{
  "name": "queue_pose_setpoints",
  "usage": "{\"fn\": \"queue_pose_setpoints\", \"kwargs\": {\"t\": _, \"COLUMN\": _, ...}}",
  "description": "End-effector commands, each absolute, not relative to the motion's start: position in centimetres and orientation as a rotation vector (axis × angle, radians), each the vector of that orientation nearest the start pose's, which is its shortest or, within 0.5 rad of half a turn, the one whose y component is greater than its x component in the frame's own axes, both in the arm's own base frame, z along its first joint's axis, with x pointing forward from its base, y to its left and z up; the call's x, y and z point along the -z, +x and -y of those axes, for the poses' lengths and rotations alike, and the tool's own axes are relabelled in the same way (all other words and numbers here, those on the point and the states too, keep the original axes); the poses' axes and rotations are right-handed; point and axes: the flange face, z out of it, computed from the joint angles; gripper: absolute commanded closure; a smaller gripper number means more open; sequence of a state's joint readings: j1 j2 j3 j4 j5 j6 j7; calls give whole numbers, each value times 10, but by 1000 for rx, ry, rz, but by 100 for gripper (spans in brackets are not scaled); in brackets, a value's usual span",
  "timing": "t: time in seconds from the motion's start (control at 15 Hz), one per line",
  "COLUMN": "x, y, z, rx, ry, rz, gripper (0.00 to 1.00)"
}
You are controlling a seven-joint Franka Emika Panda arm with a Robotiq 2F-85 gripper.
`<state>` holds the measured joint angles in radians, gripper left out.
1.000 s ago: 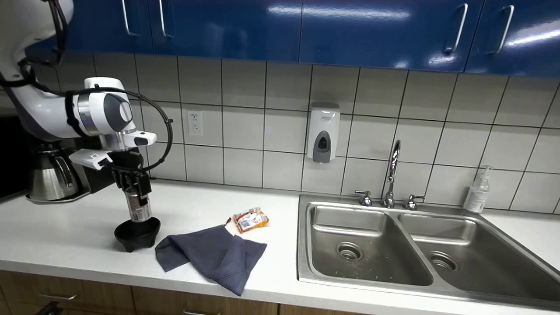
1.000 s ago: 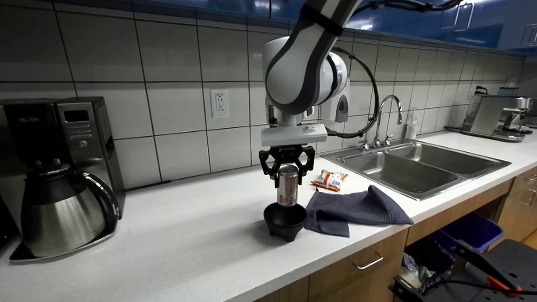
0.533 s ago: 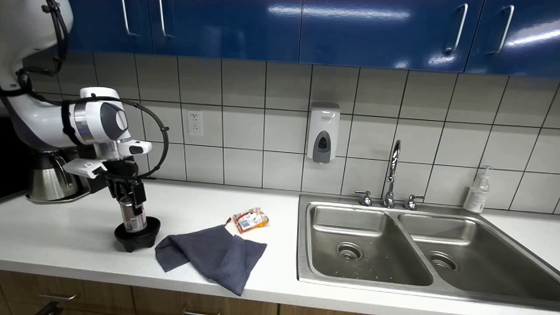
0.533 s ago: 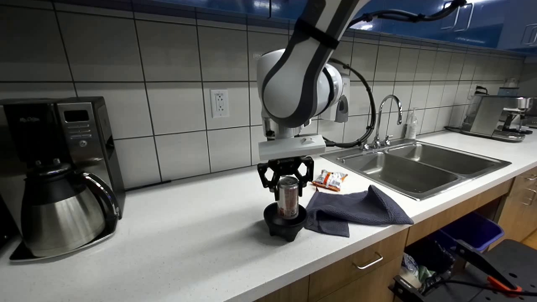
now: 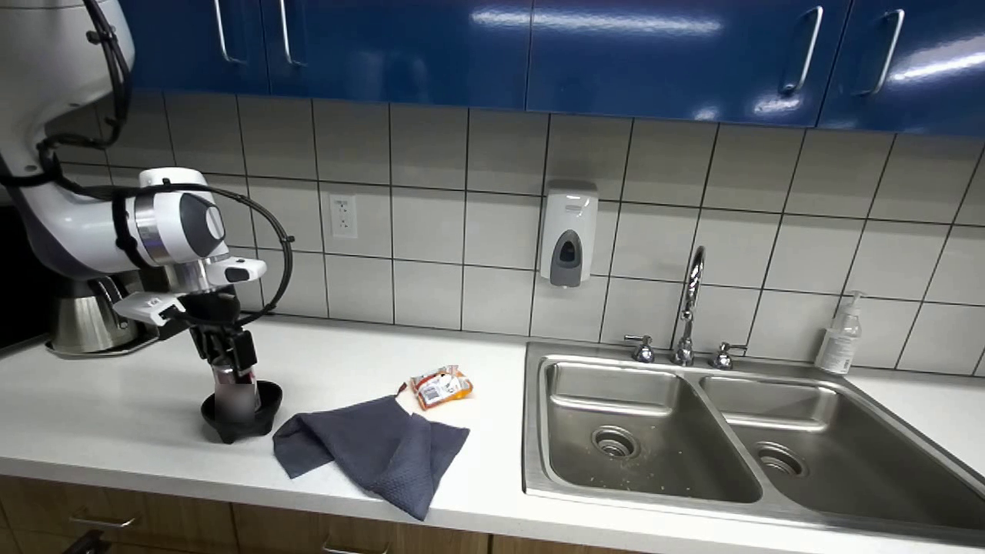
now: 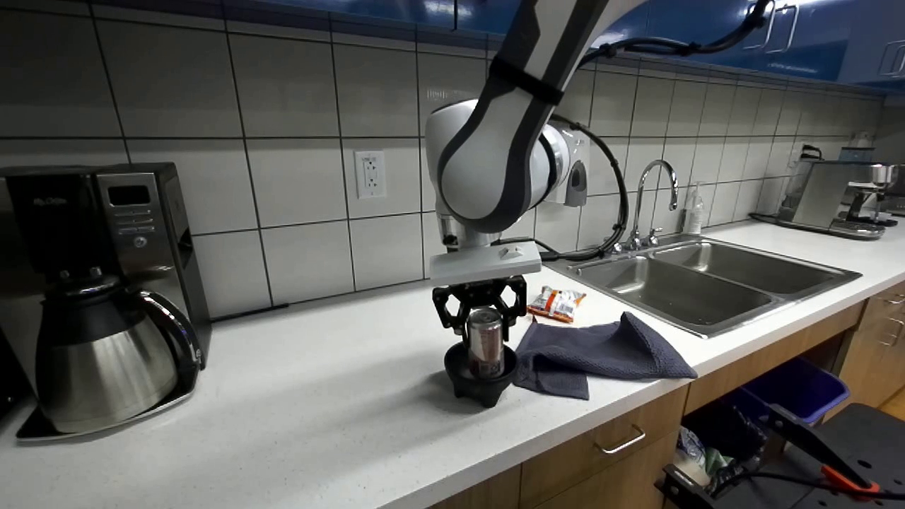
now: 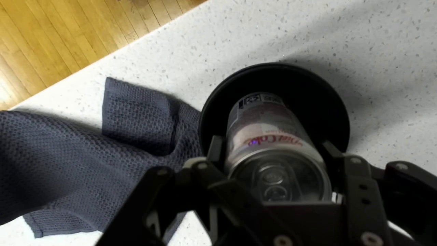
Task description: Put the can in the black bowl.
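Speckled countertop (image 7: 222,41), jaws tight on the can (image 6: 486,341), base inside the black bowl (image 6: 481,387).

In an exterior view, white glare streaks the glossy blue cabinets (image 5: 400,58) at the top of the frame, the counter (image 5: 492,438) looks almost washed out, and the lower part of the can (image 5: 236,402) is smeared to a blur. In an exterior view, the tiles (image 6: 46,78) at upper left are dim, and a soft shadow spreads left of the black bowl (image 6: 481,387). In the wrist view, light glares off the wooden floor (image 7: 37,48) at the left edge, the bowl's inside is nearly black, and the gripper (image 7: 273,150) at the bottom is dark and out of focus.
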<state>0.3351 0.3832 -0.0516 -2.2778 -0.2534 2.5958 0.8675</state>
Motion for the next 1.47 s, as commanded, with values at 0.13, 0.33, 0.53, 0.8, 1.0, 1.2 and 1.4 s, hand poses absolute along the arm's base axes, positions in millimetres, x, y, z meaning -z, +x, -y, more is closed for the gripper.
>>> {"fn": "queue_pose_setpoints", "kwargs": {"t": 0.13, "x": -176, "y": 515, "z": -155, "rx": 56, "ry": -3259, "rz": -639, "gripper": 61}}
{"fn": "queue_pose_setpoints", "kwargs": {"t": 0.33, "x": -171, "y": 517, "z": -155, "rx": 34, "ry": -3255, "rz": -642, "gripper": 61}}
{"fn": "queue_pose_setpoints", "kwargs": {"t": 0.53, "x": -168, "y": 519, "z": -156, "rx": 21, "ry": -3254, "rz": -648, "gripper": 61}}
{"fn": "queue_pose_setpoints", "kwargs": {"t": 0.8, "x": -166, "y": 522, "z": -155, "rx": 23, "ry": -3264, "rz": -661, "gripper": 15}}
{"fn": "queue_pose_setpoints", "kwargs": {"t": 1.0, "x": -171, "y": 525, "z": -153, "rx": 29, "ry": -3256, "rz": -664, "gripper": 0}}
{"fn": "queue_pose_setpoints", "kwargs": {"t": 1.2, "x": -179, "y": 530, "z": -151, "rx": 40, "ry": -3243, "rz": -670, "gripper": 0}}
{"fn": "queue_pose_setpoints", "kwargs": {"t": 1.4, "x": -200, "y": 537, "z": -148, "rx": 72, "ry": -3215, "rz": -685, "gripper": 0}}
